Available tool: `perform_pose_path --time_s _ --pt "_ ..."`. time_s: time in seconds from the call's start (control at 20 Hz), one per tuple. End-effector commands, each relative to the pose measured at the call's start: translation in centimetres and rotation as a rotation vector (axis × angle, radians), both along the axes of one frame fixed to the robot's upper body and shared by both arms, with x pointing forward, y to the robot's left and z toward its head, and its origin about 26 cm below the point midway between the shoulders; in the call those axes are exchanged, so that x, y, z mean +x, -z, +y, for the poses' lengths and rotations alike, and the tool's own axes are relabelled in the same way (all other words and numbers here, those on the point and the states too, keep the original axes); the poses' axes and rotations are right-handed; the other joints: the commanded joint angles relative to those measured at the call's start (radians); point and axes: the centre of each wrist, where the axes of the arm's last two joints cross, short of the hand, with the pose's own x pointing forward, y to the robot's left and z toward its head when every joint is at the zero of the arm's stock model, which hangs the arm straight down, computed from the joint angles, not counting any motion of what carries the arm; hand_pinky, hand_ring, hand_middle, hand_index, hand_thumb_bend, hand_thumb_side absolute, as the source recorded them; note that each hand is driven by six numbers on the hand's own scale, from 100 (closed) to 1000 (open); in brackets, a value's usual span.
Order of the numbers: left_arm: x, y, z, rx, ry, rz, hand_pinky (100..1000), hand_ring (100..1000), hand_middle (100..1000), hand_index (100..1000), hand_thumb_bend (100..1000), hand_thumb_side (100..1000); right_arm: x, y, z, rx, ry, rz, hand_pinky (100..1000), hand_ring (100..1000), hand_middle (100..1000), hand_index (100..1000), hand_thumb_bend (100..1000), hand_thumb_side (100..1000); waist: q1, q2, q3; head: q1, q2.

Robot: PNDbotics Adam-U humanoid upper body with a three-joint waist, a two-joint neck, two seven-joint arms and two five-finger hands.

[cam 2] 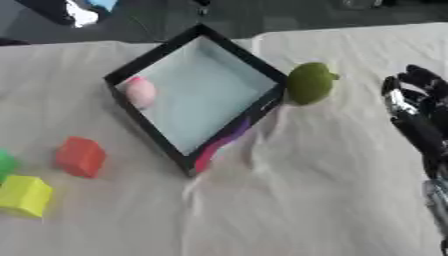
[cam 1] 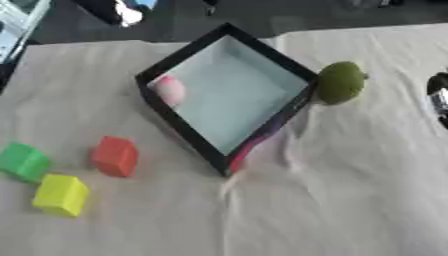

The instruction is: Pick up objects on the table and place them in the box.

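Observation:
A black-rimmed box with a pale blue floor sits at the table's middle back, turned like a diamond. A pink rounded thing lies inside it at its left corner. A green round fruit rests on the cloth just outside the box's right wall. A red block, a green block and a yellow block sit at the left. My right hand is at the right edge, to the right of the fruit and apart from it, fingers loosely extended and holding nothing. My left hand shows in part at the top left.
A wrinkled beige cloth covers the table. Something pink and purple shows along the box's near right wall. Dark floor and clutter lie beyond the far edge.

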Motion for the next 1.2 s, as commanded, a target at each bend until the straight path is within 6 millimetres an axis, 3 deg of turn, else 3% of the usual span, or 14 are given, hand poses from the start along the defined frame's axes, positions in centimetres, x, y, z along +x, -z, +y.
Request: perform_pose_path --time_s 0.05,0.5,1.0,1.15,1.2 --pt "-1.0 0.3 -2.3 0.057 0.03 0.015 809 796 662 506 271 100 -0.3 -1.6 0.0 0.009 -0.001 -0.059 876 807 818 880 235 414 0.002 -0.043 -0.005 0.012 -0.012" --pt "0.9 4.8 -3.6 0.162 0.005 0.144 814 803 677 544 326 100 -0.2 -1.9 0.3 0.022 -0.007 -0.073 877 806 817 877 235 413 0.009 -0.045 -0.017 0.023 -0.001" --pt "3.1 7.8 -3.5 0.173 -0.025 0.2 856 854 770 773 442 100 -0.1 -1.7 0.5 0.022 -0.02 -0.063 877 803 814 877 237 413 0.012 -0.046 -0.022 0.03 0.007" --pt "3.6 8.4 -3.2 0.175 -0.025 0.218 864 862 785 801 465 100 -0.1 -1.7 0.6 0.022 -0.021 -0.062 877 802 814 877 238 413 0.013 -0.045 -0.023 0.03 0.008" --pt "3.7 8.6 -3.2 0.177 -0.022 0.224 877 878 812 854 501 106 -0.1 -1.7 0.6 0.022 -0.021 -0.062 877 802 813 877 238 413 0.013 -0.045 -0.023 0.03 0.009"
